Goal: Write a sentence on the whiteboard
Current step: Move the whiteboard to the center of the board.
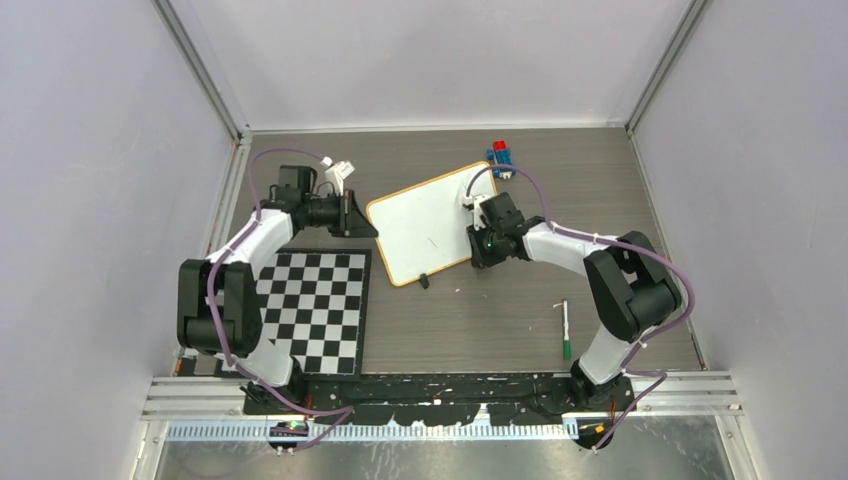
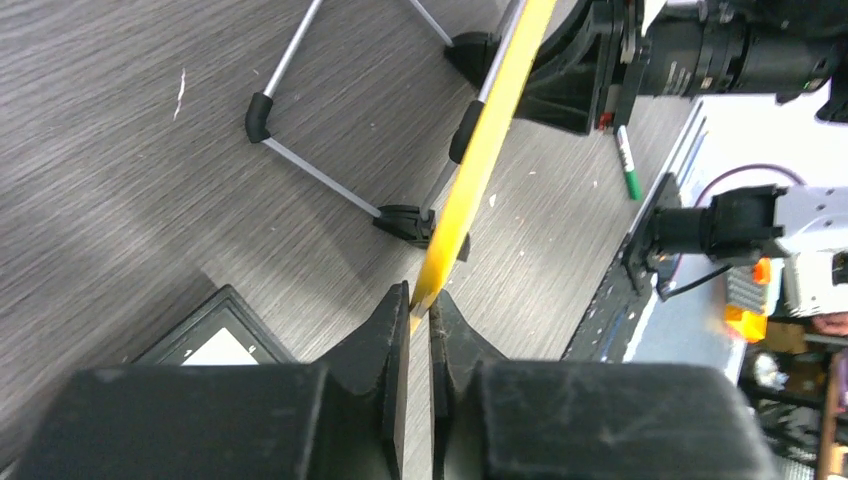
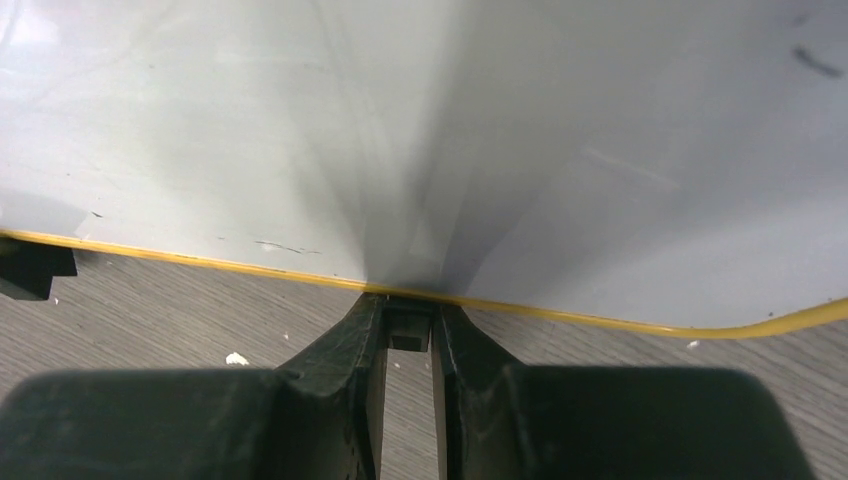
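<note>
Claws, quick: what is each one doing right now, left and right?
Left claw: closed, pinching the whiteboard by its yellow edge.
Right claw: closed on the whiteboard's black foot at the front edge.

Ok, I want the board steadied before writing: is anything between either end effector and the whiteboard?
Nothing visible. The left end effector pinches the yellow frame of the whiteboard, and the right end effector pinches the whiteboard's black foot at the front edge.

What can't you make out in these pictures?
- Top view: small red-and-blue object beyond the whiteboard, too small to identify.
- Left wrist view: whiteboard seen edge-on, so its face is hidden.
- Right wrist view: whiteboard's far side cut off by the frame; dark smudge too blurred to read.
</note>
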